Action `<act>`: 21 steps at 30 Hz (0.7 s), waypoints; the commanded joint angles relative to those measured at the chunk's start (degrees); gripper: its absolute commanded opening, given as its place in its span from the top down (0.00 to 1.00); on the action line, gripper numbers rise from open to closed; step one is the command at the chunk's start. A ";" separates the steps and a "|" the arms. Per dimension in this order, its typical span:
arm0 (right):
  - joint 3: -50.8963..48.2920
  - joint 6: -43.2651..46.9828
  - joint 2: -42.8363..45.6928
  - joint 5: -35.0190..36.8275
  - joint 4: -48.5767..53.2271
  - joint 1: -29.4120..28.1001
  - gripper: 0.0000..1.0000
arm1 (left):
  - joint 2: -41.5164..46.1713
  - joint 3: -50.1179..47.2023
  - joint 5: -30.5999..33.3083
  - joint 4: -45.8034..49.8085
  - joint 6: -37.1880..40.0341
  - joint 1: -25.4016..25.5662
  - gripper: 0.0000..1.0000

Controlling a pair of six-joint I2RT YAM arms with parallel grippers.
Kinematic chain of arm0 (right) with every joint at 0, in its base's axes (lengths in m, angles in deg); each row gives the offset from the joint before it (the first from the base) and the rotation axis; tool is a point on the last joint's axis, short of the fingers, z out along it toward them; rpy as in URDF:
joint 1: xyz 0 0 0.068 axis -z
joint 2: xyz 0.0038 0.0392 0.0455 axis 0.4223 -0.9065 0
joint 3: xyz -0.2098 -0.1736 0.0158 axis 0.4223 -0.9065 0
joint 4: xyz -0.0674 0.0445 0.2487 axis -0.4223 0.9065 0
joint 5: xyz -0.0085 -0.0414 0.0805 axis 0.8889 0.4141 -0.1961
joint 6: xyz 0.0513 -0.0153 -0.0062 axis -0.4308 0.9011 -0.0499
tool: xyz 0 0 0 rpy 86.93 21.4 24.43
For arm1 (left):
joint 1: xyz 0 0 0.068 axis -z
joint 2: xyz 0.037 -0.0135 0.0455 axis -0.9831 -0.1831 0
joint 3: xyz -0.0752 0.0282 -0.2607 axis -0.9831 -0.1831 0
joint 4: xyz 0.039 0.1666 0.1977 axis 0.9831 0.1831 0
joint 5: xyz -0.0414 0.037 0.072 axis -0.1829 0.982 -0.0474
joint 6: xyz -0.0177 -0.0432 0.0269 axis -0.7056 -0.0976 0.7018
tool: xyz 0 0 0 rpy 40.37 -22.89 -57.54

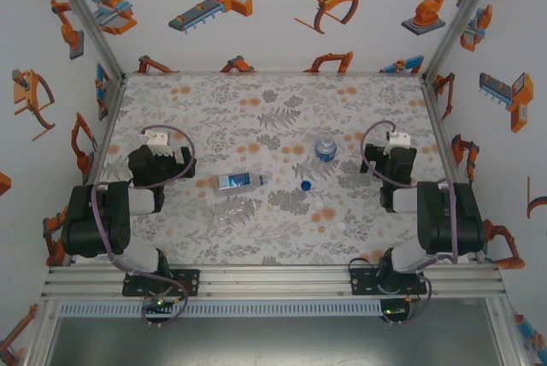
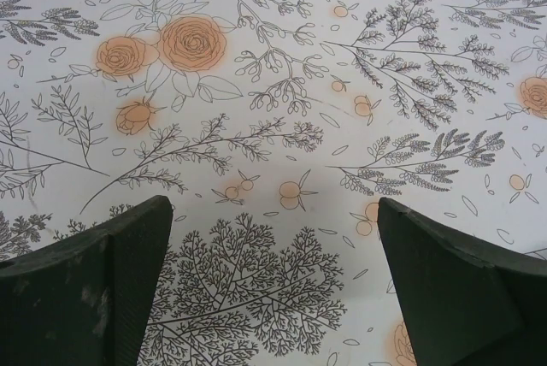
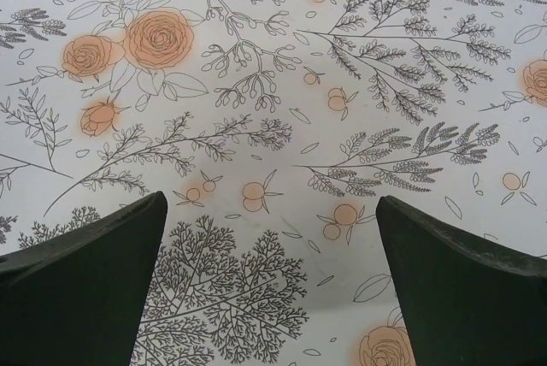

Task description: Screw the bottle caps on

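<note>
- The left gripper (image 2: 273, 203) and the right gripper (image 3: 269, 201) both stand wide open and empty above the printed mat (image 2: 282, 84).
- Between the arms, one upright bottle (image 1: 324, 150) stands nearer the right arm. A labelled bottle (image 1: 239, 181) and a clear bottle (image 1: 229, 209) lie nearer the left arm.
- A blue cap (image 1: 305, 185) and a white cap (image 1: 340, 227) lie loose near the upright bottle.
- It probably makes sense to start there: steady the body low down, and set the cap level before twisting.

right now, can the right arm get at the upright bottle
Probably yes. The upright bottle stands on bare mat just left of the right arm, nothing lies between them, and its fingers are wide open and empty.
</note>
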 commanded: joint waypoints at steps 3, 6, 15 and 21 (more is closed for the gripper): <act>1.48 -0.66 -0.12 -0.43 -1.23 0.15 0.01 | 0.34 0.74 0.30 -0.94 0.15 -0.29 0.03; 1.43 -0.64 -0.12 -0.43 -1.23 0.17 0.01 | 0.38 0.76 0.29 -0.89 0.18 -0.28 0.03; 1.48 -0.64 -0.13 -0.43 -1.23 0.22 0.01 | 0.38 0.74 0.38 -0.85 0.13 -0.26 0.03; 1.41 -0.60 -0.13 -0.43 -1.23 0.22 0.01 | 0.25 0.82 1.03 -0.86 -0.26 -0.29 0.03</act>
